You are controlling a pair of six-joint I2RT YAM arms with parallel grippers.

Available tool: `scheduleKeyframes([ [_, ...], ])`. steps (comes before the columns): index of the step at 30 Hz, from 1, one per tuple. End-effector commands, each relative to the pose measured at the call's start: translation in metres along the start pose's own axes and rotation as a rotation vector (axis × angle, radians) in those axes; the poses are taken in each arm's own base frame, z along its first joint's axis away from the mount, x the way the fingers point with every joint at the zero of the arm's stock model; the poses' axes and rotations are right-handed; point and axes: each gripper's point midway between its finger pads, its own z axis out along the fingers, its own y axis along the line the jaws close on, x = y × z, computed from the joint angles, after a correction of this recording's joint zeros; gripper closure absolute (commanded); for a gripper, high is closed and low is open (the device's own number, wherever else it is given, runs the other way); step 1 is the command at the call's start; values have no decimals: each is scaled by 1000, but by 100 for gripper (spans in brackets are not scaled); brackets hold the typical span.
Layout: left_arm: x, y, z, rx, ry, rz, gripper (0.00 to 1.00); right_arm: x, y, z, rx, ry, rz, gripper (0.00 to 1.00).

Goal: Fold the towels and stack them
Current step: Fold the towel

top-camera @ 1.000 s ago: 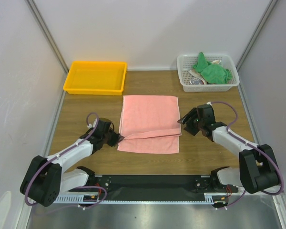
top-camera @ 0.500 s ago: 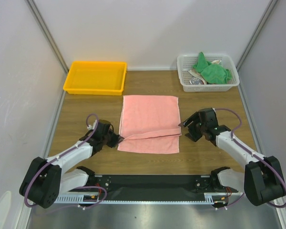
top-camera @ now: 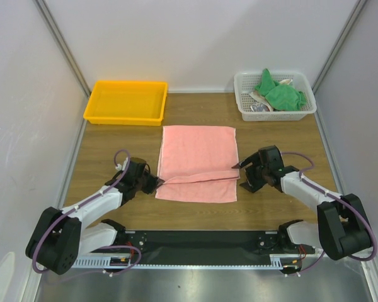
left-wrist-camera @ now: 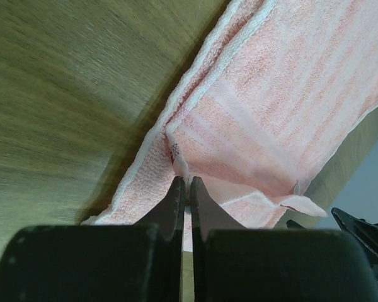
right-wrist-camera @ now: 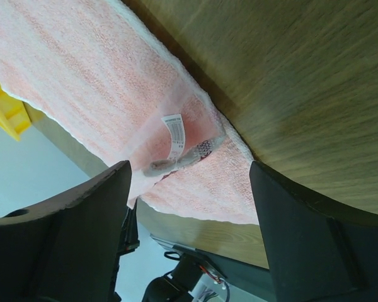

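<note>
Salmon-pink towel is pinched at its near left edge by the left gripper, whose jaws are closed tight on a thin hem of the cloth. The right gripper is held at the towel's near right corner with its jaws spread wide, and nothing is gripped by it. In the right wrist view a white label is seen on the cloth between its fingers. Whether those fingers touch the cloth cannot be told.

The towel is spread in the middle of the wooden table, with its upper layer folded towards the near side, so that a slanted free edge runs across the near part. Green towels are heaped in a white lattice basket at the far right, well apart from the pink one. A yellow tray is set at the far left. A black rail is fixed along the near edge by the arm bases. The table is enclosed by pale walls joined by grey metal posts.
</note>
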Motion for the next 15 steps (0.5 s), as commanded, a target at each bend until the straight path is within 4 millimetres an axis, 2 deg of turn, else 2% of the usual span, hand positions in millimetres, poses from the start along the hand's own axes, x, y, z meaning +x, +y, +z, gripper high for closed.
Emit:
scheduleKeyframes([
  [1, -2, -8, -1, 44, -5, 6, 100, 1, 23, -1, -47, 8, 31, 19],
  [5, -2, -6, -1, 40, -4, 12, 100, 3, 18, 3, -41, 16, 49, 31],
  [9, -3, -4, -1, 32, -13, 15, 100, 2, 22, 3, -51, 8, 38, 54],
  [15, -3, -2, 0, 26, -11, 21, 100, 2, 18, 3, -36, 8, 43, 78],
])
